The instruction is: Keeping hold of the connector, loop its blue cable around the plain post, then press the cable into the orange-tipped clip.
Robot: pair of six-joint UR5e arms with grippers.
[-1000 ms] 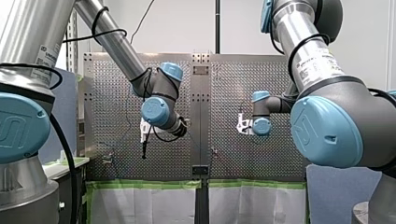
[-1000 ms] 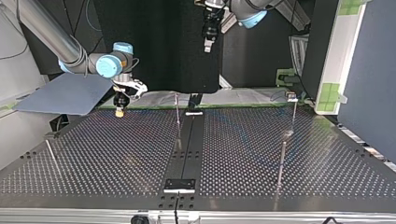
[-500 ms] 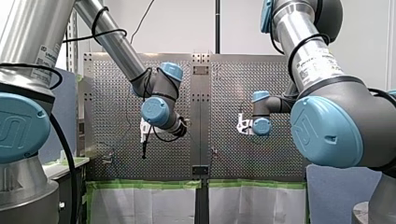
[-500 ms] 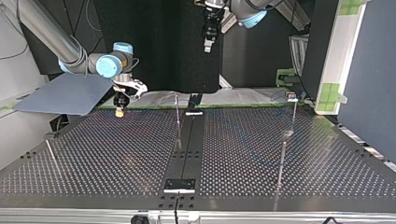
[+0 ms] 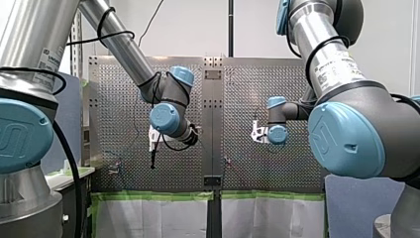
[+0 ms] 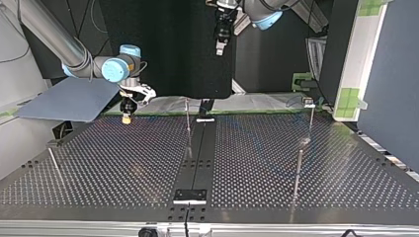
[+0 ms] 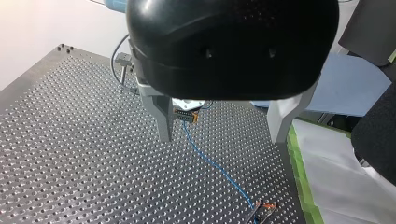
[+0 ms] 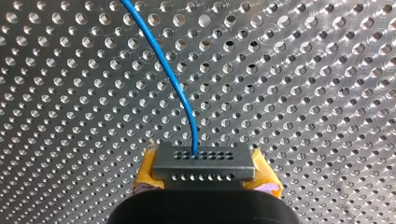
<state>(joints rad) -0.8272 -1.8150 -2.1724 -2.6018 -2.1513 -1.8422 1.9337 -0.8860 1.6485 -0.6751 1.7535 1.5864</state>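
My right gripper [image 8: 205, 183]: yellow pads [image 8: 145, 170] clamped on the connector [image 8: 204, 161], one pad at each short end.

Connector: grey block with two rows of small holes. It sits crosswise between the jaws, at their tips, with its holed face turned away from the gripper toward the upright perforated panel. In the top view it is at the far edge of the panel, on the view's left.

Cable [image 8: 173, 81]: blue and thin. It leaves a hole near the middle of the connector's upper row and curves ahead of the gripper over the perforations. In the left wrist view it runs on, nearly straight, to the orange-tipped clip [image 7: 264, 206].

My left gripper [image 7: 222, 137]: fingers spread wide with nothing between them, well out from the panel and well apart from the connector.

Post [image 6: 188, 126]: slim and standing out from the panel, beside the panel's middle strip. Second post [image 6: 298, 170]: at the top view's right. Whether the cable touches either cannot be told.
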